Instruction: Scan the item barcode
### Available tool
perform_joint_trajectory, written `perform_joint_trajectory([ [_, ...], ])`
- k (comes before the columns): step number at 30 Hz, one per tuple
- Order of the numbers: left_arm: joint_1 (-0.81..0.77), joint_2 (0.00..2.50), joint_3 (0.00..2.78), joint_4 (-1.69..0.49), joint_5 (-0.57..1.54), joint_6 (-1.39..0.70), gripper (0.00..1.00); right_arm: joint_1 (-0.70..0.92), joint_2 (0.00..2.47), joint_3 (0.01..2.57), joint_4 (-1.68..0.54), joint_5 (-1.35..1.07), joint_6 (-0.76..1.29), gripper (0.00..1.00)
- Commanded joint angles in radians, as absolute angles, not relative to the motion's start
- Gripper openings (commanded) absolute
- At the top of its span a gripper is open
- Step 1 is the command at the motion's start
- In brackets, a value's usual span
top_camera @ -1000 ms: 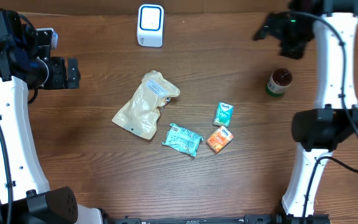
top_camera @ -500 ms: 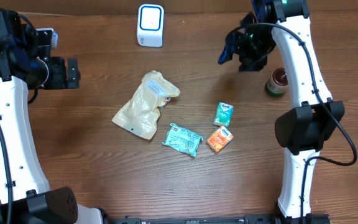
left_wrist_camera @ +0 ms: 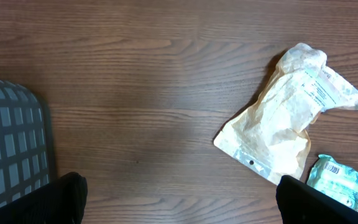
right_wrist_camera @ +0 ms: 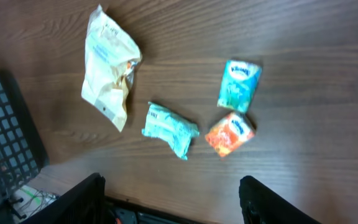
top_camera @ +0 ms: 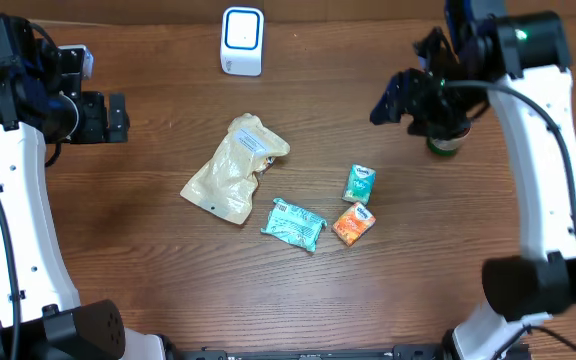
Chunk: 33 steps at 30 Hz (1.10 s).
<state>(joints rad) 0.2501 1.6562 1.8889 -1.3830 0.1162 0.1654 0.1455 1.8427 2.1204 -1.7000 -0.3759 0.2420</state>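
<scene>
Judged not begun: no item is lifted, and the white barcode scanner (top_camera: 241, 40) at the 12 o'clock edge of the worktop (top_camera: 148, 260) has nothing before it. The candidates lie around centre: cream pouch (top_camera: 233, 168), teal packet (top_camera: 294, 223), orange packet (top_camera: 353, 223) and Kleenex pack (top_camera: 360, 183), with a green jar (top_camera: 446, 145) at 2 o'clock; which is meant cannot be told. The left pincer (left_wrist_camera: 179, 205) stands wide and empty at 9 o'clock, the right pincer (right_wrist_camera: 169, 202) is parted and empty just beside the jar, so pick-up, presentation and scan are all outstanding

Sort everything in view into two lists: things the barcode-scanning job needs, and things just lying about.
Job (any item may be the one scanned): white scanner; beige pouch; teal packet; teal tissue pack; orange tissue pack; green jar.

Lying about: black mesh basket.
</scene>
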Motion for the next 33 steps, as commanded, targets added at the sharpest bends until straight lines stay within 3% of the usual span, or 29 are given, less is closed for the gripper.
perform_joint_trajectory([
  [1, 0.248, 1.662, 1.886, -1.383, 0.116, 0.187, 1.00, 0.143, 1.818, 2.089, -1.694, -0.360, 0.258, 0.67],
  [33, 0.243, 1.662, 1.886, -1.383, 0.116, 0.187, 1.00, 0.143, 1.818, 2.088, -1.659, -0.361, 0.260, 0.65],
])
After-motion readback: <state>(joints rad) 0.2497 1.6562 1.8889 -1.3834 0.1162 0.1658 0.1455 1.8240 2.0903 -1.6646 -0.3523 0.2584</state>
